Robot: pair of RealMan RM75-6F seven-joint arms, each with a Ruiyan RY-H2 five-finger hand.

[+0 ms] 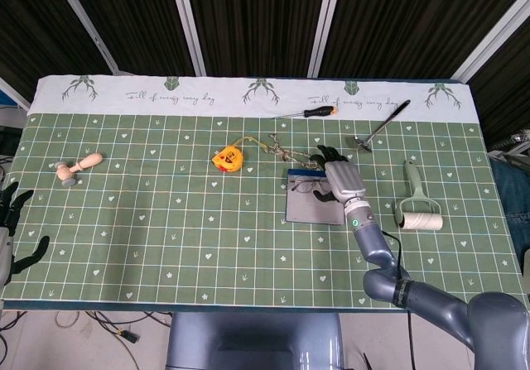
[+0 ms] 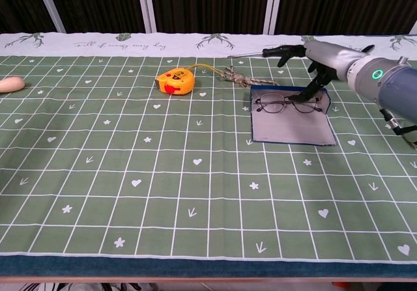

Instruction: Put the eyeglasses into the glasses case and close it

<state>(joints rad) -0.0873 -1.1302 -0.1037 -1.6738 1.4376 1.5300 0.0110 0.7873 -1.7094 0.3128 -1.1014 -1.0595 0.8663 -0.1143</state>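
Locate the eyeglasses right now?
The eyeglasses lie at the far end of the open glasses case, right of centre in the chest view, under the right hand.

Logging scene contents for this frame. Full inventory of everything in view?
eyeglasses: 1, dark thin frame, lying in the open case
glasses case: 1, blue-grey, open, right of centre
tape measure: 1, yellow-orange, centre far side
rope scrap: 1, tan, between tape measure and case
screwdriver: 1, black and orange handle, far edge
spoon: 1, dark handle, far right
lint roller: 1, pale green handle, right side
wooden mallet: 1, light wood, far left
tablecloth: 1, green grid
left hand: open, left table edge
right hand: open, over the case's far right corner
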